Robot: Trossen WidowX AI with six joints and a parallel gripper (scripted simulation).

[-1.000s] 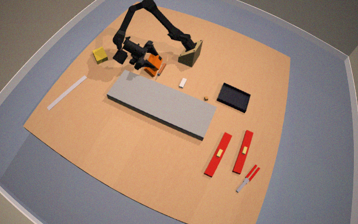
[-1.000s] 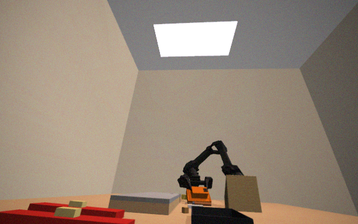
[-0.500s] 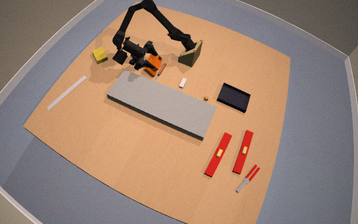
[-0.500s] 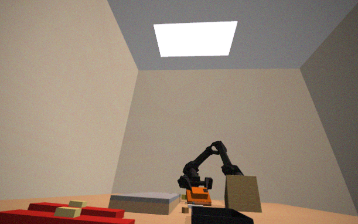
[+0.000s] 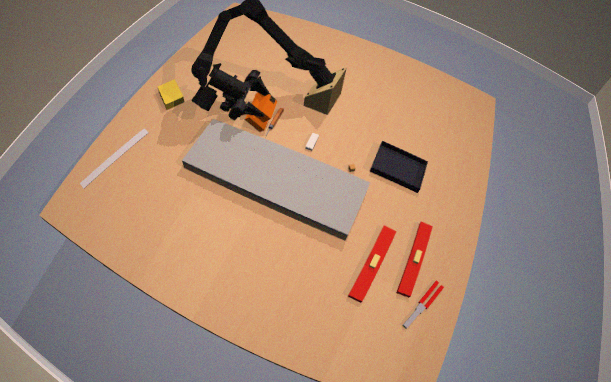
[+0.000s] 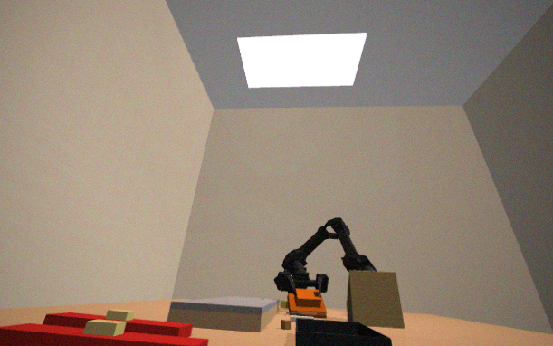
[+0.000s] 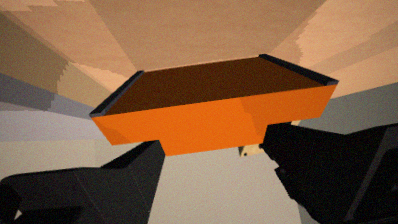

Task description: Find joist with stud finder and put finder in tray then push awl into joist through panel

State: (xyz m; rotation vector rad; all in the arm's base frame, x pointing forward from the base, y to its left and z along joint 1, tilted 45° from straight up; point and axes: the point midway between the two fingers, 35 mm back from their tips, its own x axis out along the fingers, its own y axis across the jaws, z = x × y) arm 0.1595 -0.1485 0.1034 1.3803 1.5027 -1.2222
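The orange stud finder sits between the fingers of my gripper, which grips its narrow lower part. It hangs tilted just off the far left end of the grey floor panel. The awl, with an orange handle, lies on the table right beside the stud finder. The dark tray stands empty to the right of the panel.
A yellow block lies left of the gripper, and the arm's base mount stands to its right. A white strip, a small white block, a small brown cube, two red bars and red-handled pliers lie around the panel.
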